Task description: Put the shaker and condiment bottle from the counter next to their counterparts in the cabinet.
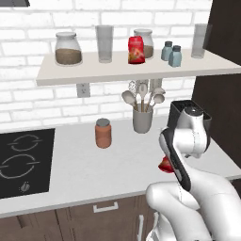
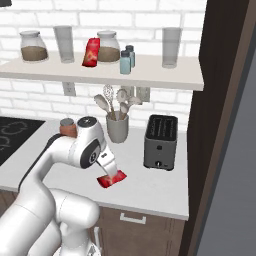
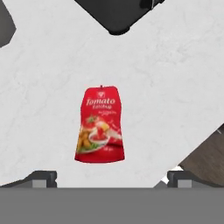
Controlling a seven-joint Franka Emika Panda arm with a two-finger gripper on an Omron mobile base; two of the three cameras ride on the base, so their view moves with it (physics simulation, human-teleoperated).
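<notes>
- Condiment bottle point(image 3: 100, 124): a red ketchup pack, lying flat on the white tabletop point(image 3: 175, 78) near its front edge, ahead of the toaster point(image 2: 160, 142). In the right base view it sits just below the arm's wrist point(image 2: 111, 178).
- Tool point(image 3: 111, 177): pointed down over the bottle. Its two dark fingertips point(image 3: 41, 177) stand wide apart, one each side of the frame, with nothing between them. Not in contact with the bottle.
- Deciding relation: in the hand view the bottle lies straight ahead of the tool, a little toward the left fingertip. Its long axis runs top to bottom in that view, cap end away, so the fingers span its short width. Judgement: a straight descent with a small sideways correction should place the fingers on either flank.
- Cabinet point(image 1: 117, 73): the open shelf above carries two pale blue shakers point(image 1: 171, 52) side by side, so the shaker half of the task looks done. The matching red bottle point(image 1: 136, 50) stands upright against a glass jar.
- Judgement: the step in hand is the pick-up of the bottle; it is not yet gripped.
- Risk, as judged: the flat, soft pack offers little height to grip and could slip.
</notes>
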